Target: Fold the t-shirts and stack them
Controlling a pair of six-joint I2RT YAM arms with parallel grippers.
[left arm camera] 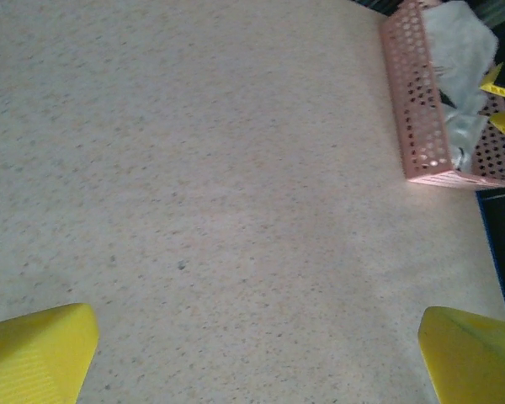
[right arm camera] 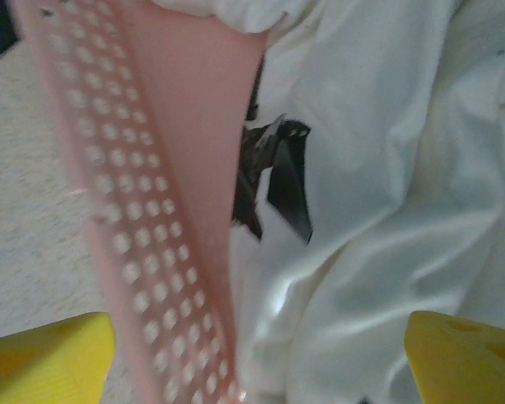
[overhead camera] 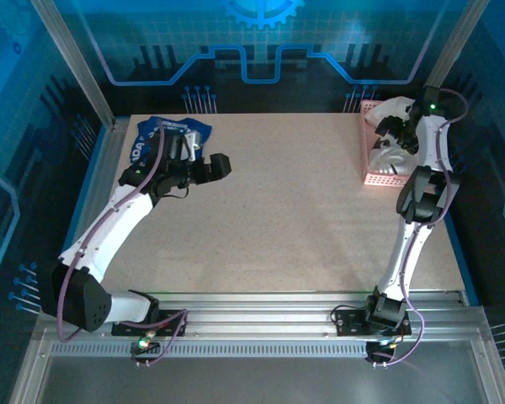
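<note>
Perhaps halfway: blue shirt (overhead camera: 170, 135) lies bundled at eleven o'clock on the counter (overhead camera: 303, 219); white shirt (right arm camera: 387, 210) sits crumpled in the basket (left arm camera: 417, 109) at two o'clock, unfolded. Left gripper (left arm camera: 252, 358) open, empty; right gripper (right arm camera: 261, 353) open above the white shirt.

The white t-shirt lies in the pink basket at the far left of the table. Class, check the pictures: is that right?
Not quite. The white t-shirt does lie in the pink basket, but the basket stands at the far right of the table, not the far left; the top external view shows it.
</note>
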